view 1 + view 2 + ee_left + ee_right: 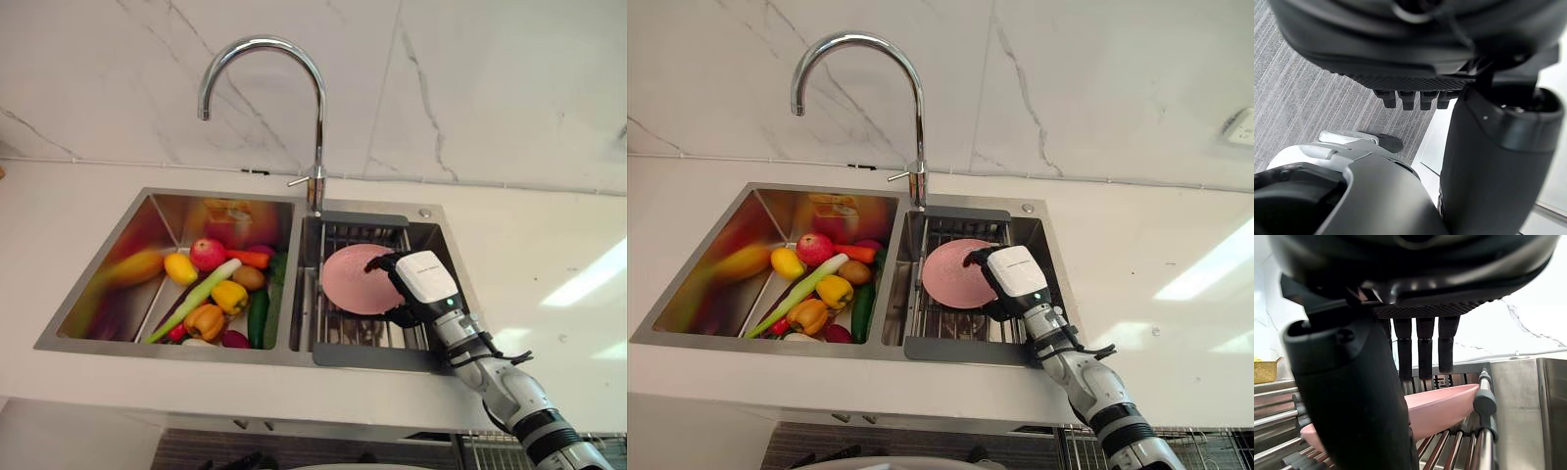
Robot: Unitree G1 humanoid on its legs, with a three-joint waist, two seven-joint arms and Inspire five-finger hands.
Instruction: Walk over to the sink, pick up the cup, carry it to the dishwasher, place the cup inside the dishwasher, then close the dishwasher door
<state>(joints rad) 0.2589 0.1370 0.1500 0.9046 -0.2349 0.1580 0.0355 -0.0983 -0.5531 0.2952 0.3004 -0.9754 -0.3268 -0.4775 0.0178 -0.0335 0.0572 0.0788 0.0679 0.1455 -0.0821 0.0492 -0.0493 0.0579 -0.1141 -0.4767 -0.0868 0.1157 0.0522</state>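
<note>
Dark left hand (1400, 49): hung down low over the grey carpet (1312, 98), fingers open with nothing in them.
White counter (549, 235): ran all round the sink, nearest strip at 6 o'clock.
Right hand (421, 284): reached in from 5 o'clock over the sink's front rim and sat at the 3 o'clock edge of the dish.
Fingers (1425, 352): straight and side by side, pointing down past the far side of the dish's rim, with the thumb (1352, 406) on the near side. They weren't closed on it, and honestly I couldn't tell if anything was touching.
Pink dish (353, 279): shallow, lying a bit tilted on the wire rack (338, 328) in the basin on the 3 o'clock side.
Steel sink (147, 350): double basin.
9 o'clock basin: piled with produce, including a red apple (207, 253), lemon (180, 267), yellow pepper (228, 296), orange pepper (204, 320), carrot (250, 258), cucumber (258, 315) and a long pale green stalk (196, 299) lying across the pile.
Chrome tap (318, 117): stood at 12 o'clock behind the divider, spout arching toward 9 o'clock.
Marble wall (490, 88): white with grey veins, behind everything.
</note>
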